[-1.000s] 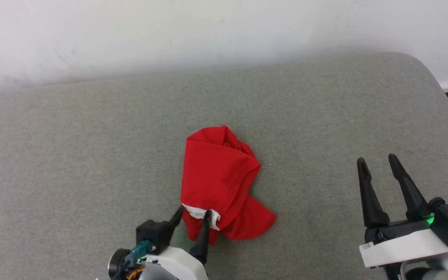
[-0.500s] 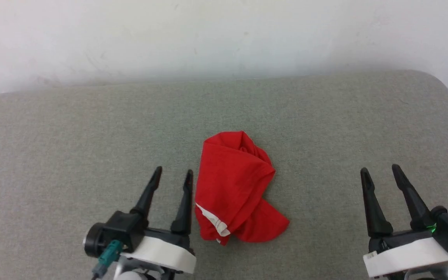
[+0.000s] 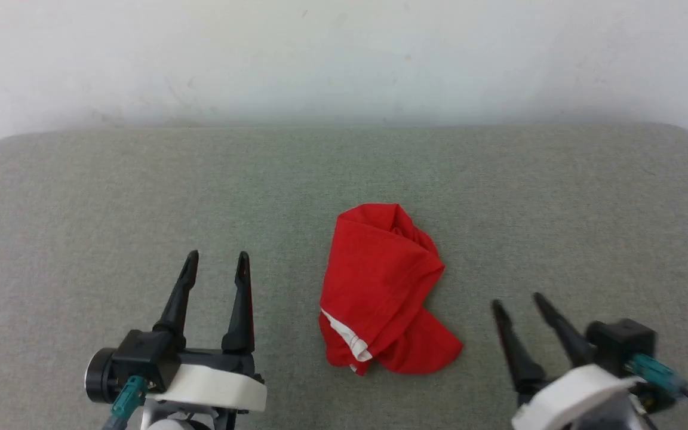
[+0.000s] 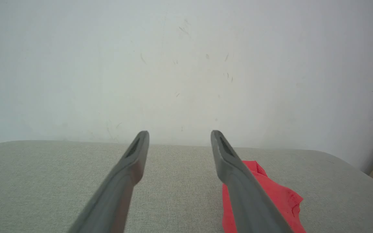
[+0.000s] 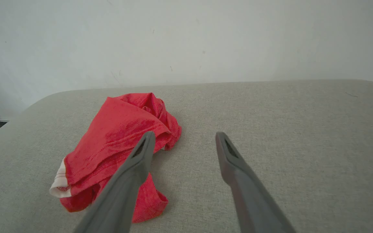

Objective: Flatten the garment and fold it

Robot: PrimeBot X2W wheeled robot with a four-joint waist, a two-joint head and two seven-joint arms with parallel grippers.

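Garment [image 3: 383,292]: red shorts are bunched in a crumpled heap on the desk [image 3: 81,197], slightly toward 5 o'clock from its middle in the head view; they are neither flattened nor folded.
White stripe [image 3: 347,334]: a short strip of it is exposed at the heap's 7 o'clock end, and the rest is wrapped inside red folds.
Twist: the cloth is gathered into a knot-like roll at the heap's 12 o'clock end, which is judged to keep the layers from lying flat.
Left end effector [image 3: 217,258]: the fingers are spread wide with nothing between them. It is held at the heap's 9 o'clock side, apart from the cloth, with the fingers pointed to 12 o'clock.
Right end effector [image 3: 517,300]: it is also spread wide and empty. It is held at the heap's 4 o'clock side, apart from the cloth, with the fingers angled toward 11 o'clock; its outline is blurred.
Reason for the placing: the heap is flanked on both sides, so that opposite edges can be taken and drawn apart.
Container: the shorts are held in nothing and rest directly on the desk's grey cloth.
Progress: judged to be at the start of flattening.
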